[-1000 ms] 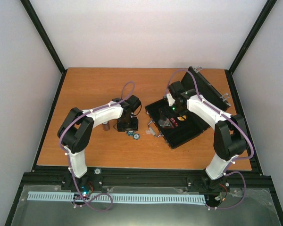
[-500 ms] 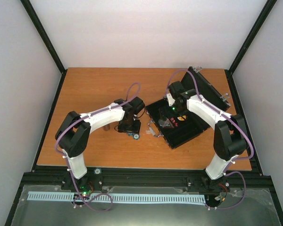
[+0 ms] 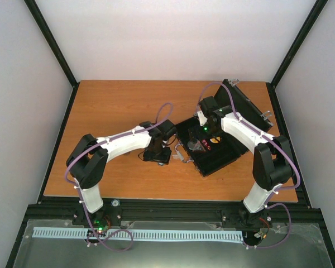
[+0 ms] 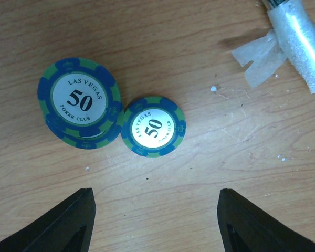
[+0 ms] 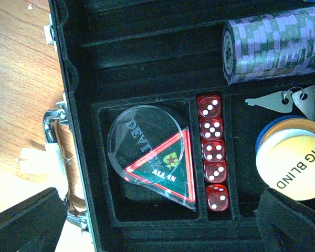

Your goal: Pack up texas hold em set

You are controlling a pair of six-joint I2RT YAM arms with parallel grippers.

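The black case point(image 3: 222, 157) lies open at the right, its lid point(image 3: 247, 106) standing up. My left gripper point(image 3: 159, 156) is open and empty, just left of the case. In the left wrist view it point(image 4: 155, 223) hovers over the table, with a small stack of blue-green "50" chips point(image 4: 80, 102) and a single such chip point(image 4: 153, 126) ahead of the fingers. My right gripper point(image 3: 203, 144) hangs open and empty over the case. Its view point(image 5: 160, 226) shows red dice point(image 5: 212, 152), a clear dealer disc point(image 5: 138, 135), a triangular "All In" marker point(image 5: 170, 170) and a purple chip stack point(image 5: 275, 44).
The case's silver handle with white tape shows in the left wrist view point(image 4: 296, 31) and in the right wrist view point(image 5: 52, 128). Keys point(image 5: 283, 100) and a "Big Blind" disc point(image 5: 294, 157) lie in the case. Black frame posts bound the table.
My left gripper has moved right, toward the case, and now covers the chips in the top view. The right arm has not moved.
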